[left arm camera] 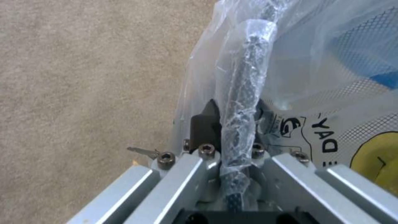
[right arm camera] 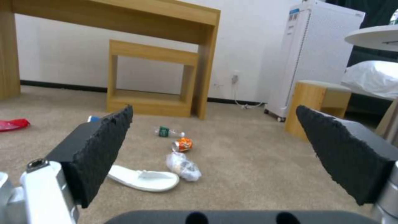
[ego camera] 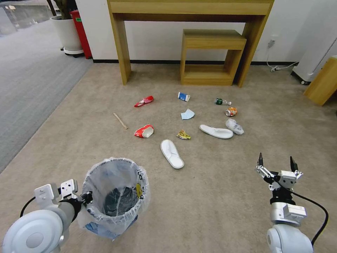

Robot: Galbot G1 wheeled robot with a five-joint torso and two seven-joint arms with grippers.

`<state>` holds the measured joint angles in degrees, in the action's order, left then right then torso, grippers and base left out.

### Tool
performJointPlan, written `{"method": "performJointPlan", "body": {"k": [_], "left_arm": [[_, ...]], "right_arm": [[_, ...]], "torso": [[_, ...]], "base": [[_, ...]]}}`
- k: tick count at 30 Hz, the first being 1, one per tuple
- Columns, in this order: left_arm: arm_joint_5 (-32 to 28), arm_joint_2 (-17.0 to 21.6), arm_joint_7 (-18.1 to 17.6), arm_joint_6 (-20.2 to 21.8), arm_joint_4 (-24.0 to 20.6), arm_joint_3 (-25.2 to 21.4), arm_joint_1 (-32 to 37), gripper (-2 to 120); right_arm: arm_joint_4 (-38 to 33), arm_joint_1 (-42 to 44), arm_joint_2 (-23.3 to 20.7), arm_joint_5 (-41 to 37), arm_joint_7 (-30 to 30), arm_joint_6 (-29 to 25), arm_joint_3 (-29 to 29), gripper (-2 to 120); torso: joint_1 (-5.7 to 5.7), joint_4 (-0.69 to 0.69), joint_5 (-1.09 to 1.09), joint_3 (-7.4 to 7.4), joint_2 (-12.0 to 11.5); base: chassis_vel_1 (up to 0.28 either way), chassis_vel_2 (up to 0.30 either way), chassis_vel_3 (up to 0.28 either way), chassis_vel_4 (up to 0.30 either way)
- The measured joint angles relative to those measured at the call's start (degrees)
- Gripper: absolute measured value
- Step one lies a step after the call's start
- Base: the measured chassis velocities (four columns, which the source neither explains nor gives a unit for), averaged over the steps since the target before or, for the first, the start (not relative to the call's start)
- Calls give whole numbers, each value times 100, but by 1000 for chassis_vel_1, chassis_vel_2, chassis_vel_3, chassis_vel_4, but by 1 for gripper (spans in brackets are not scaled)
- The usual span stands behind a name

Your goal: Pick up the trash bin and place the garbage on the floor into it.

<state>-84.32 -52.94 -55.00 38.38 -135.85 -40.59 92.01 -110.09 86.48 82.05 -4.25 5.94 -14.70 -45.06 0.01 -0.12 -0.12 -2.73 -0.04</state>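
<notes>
I see the trash bin [ego camera: 116, 196] upright, white liner crinkled over its rim. Beyond the bin, garbage [ego camera: 189, 123] lies scattered on the beige floor [ego camera: 210, 196]: slippers, red cups, can.

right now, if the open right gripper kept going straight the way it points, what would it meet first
Probably the flat white slipper or the crumpled clear plastic wad beside it on the beige carpet. The right gripper, open, aims that way; depth is unclear.
</notes>
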Motion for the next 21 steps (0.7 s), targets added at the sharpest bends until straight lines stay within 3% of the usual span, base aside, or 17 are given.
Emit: {"method": "performJointPlan", "body": {"k": [21], "left_arm": [[-8,23,10,-17,-21,-15,1,0]], "right_arm": [[-26,-13,38,14,-18,18,11,100]], "torso": [[0,0,0,0,0]], "base": [[-43,40,44,-39]]}}
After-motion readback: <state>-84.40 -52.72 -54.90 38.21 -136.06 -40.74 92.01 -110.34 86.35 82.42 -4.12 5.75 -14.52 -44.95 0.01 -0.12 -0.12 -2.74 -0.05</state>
